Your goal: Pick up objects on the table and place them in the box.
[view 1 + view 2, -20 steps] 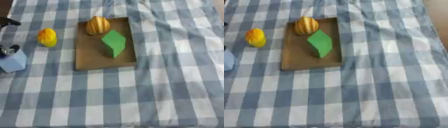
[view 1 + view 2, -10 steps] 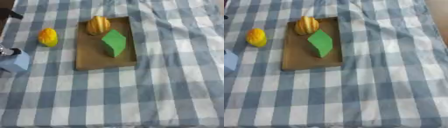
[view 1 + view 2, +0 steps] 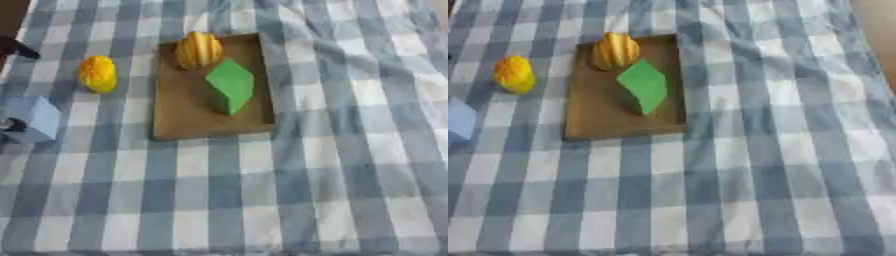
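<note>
On the blue-and-white checked cloth covering the surface (image 3: 350, 150) lies a shallow brown box (image 3: 188, 117), open at the top. Inside it, at the far end, sits a rounded orange-and-yellow ribbed object (image 3: 199, 49), and just beside it, nearer the middle, a green block (image 3: 230, 85) stands tilted on an edge. Left of the box, apart from it, a small yellow-orange object (image 3: 97, 73) rests on the cloth. Nearer and further left, a pale blue block (image 3: 36, 118) sits by the view's left edge, with a sliver of the dark left hand (image 3: 9, 125) touching its near side; whether its fingers are apart or curled I cannot tell. No right hand shows in either view
</note>
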{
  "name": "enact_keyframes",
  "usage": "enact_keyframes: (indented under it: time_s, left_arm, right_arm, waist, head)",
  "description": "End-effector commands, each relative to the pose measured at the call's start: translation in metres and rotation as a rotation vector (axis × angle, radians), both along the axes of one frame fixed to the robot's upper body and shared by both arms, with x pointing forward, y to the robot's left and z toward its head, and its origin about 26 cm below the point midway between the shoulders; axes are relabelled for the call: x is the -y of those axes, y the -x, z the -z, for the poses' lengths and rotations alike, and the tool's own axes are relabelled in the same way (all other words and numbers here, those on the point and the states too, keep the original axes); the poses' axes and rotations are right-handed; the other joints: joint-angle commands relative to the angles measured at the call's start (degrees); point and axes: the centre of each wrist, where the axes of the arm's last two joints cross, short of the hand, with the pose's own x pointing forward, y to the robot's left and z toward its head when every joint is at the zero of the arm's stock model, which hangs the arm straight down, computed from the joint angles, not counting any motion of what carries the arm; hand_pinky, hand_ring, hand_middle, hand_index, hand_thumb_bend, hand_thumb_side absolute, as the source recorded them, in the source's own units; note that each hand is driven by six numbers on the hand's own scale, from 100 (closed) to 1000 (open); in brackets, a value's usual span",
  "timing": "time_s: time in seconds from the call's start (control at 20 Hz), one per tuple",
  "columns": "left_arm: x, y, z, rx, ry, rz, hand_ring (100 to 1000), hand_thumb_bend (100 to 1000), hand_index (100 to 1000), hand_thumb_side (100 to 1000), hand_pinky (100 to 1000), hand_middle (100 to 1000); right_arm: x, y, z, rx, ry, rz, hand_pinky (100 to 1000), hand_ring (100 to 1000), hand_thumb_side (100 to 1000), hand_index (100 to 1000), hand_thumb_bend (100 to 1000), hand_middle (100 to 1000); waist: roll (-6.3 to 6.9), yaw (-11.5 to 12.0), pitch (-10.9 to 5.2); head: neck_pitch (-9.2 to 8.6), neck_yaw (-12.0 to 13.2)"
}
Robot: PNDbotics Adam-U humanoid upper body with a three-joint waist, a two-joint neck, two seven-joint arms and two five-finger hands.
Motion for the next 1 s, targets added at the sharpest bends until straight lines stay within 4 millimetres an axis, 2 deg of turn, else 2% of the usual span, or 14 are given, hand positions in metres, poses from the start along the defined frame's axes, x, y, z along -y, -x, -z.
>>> enact_keyframes:
  time_s: [0.05,0.35,0.7,0.95,1.0]
  left_arm:
    - [-0.011,-0.002,-0.014,-0.008,-0.009,-0.060,965,662,960,245,1000,884]
    - [-0.021,-0.016,-0.003,-0.067,0.031,-0.102,964,648,957,237,1000,878]
    - [-0.031,-0.022,0.007,-0.109,0.029,-0.129,960,626,947,206,1000,874]
    - [-0.031,-0.023,0.010,-0.127,0.041,-0.119,927,480,908,249,986,832]
    - [-0.031,-0.023,0.010,-0.130,0.042,-0.119,893,441,884,283,958,802]
  right_arm:
    - [0.004,0.004,-0.009,0.030,0.010,0.019,822,733,822,823,100,676]
    - [0.005,0.003,-0.007,0.028,0.002,0.020,822,732,831,823,100,676]
    - [0.006,0.002,-0.005,0.023,-0.008,0.026,822,731,841,824,100,675]
    - [0.006,0.002,-0.003,0.019,-0.009,0.020,824,737,843,828,100,676]
    - [0.006,0.002,-0.003,0.019,-0.010,0.019,825,737,841,829,100,676]
  waist:
    - [-0.10,-0.1,-1.15]
    - [-0.20,-0.6,-0.62]
    - [-0.27,-0.8,0.01]
    - [-0.36,-0.7,0.30]
    - [-0.37,-0.7,0.32]
  head:
    - [-0.69,0.4]
    - [-1.01,0.8]
    - [-1.21,1.1]
    - [-1.39,1.1]
    - [-1.39,1.1]
